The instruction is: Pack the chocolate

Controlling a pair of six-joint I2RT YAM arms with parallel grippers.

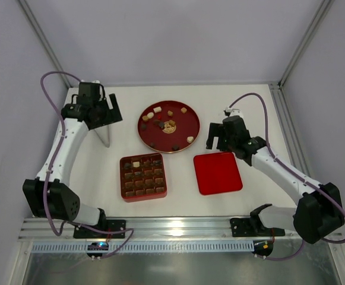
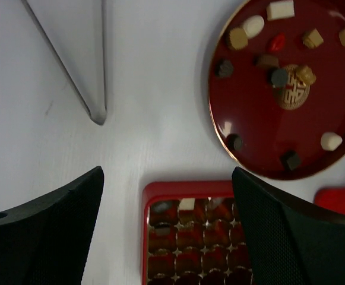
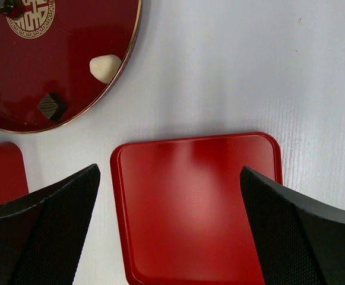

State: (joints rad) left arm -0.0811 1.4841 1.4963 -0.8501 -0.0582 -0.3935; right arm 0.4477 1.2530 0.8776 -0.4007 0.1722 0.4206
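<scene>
Left gripper [image 1: 108, 111] hangs above the bare table [image 1: 89, 160], left of the round red plate [image 1: 184, 123]. Jaws are spread wide and nothing sits between them. In the left wrist view the same gripper [image 2: 166, 170] looks down on the far edge of the red tray [image 2: 146, 237], with the plate off to the upper right. Right gripper [image 1: 215, 138] hangs between the plate and the flat red lid [image 1: 218, 173], fingers equally splayed and holding nothing. The right wrist view shows this gripper [image 3: 169, 168] directly over the lid's [image 3: 196, 208] far edge. Most of the chocolate [image 1: 160, 124] is scattered loose on the plate: dark, tan and cream pieces, more of them toward the far half, a few near the rim on the near side. The wrist views show a dark cube beside a cream rounded piece [image 3: 105, 67] at the plate's near-right rim. A few pieces already sit in the tray [image 1: 123, 178], in the row nearest the plate, one cream and at least one dark. The remaining cells show shiny red-gold bottoms. The tray lies in front of the plate and the lid lies to the tray's right, apart from it and not touching the plate.
</scene>
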